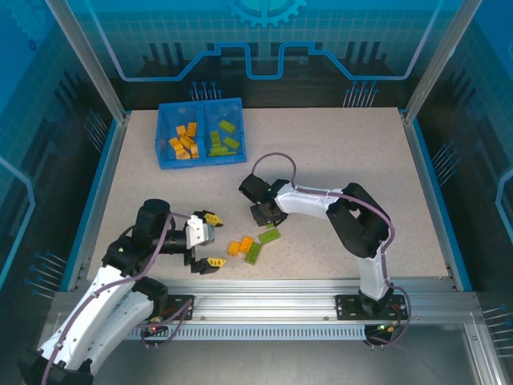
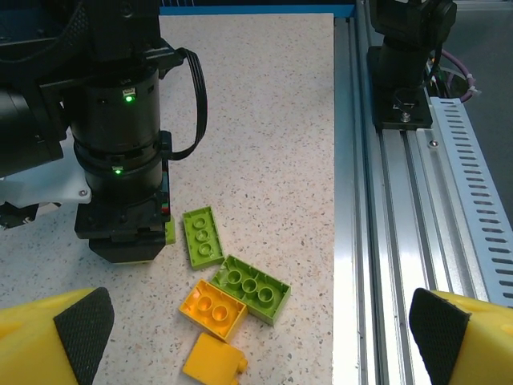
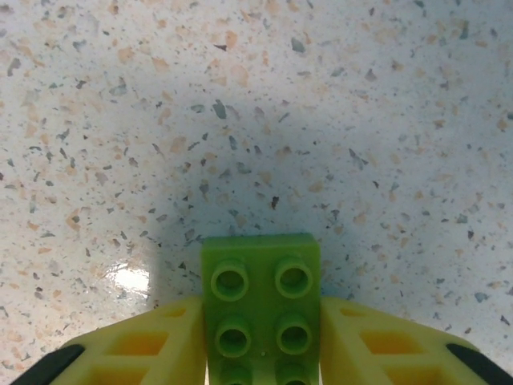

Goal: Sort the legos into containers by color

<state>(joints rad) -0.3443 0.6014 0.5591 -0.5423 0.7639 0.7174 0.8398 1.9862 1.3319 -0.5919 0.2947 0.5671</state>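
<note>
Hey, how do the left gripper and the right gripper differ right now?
The left gripper stands wide open with nothing in its jaws; the right gripper is closed on a green lego. The left gripper sits left of the loose pile; the right gripper is at the pile's far side. Both have yellow fingers with black pads.

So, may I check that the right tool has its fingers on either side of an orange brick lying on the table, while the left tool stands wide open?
Not quite: the brick between the fingers of the right tool is light green, not orange, as the right wrist view shows. The rest holds: it lies on the table, and the left tool stands wide open.
</note>
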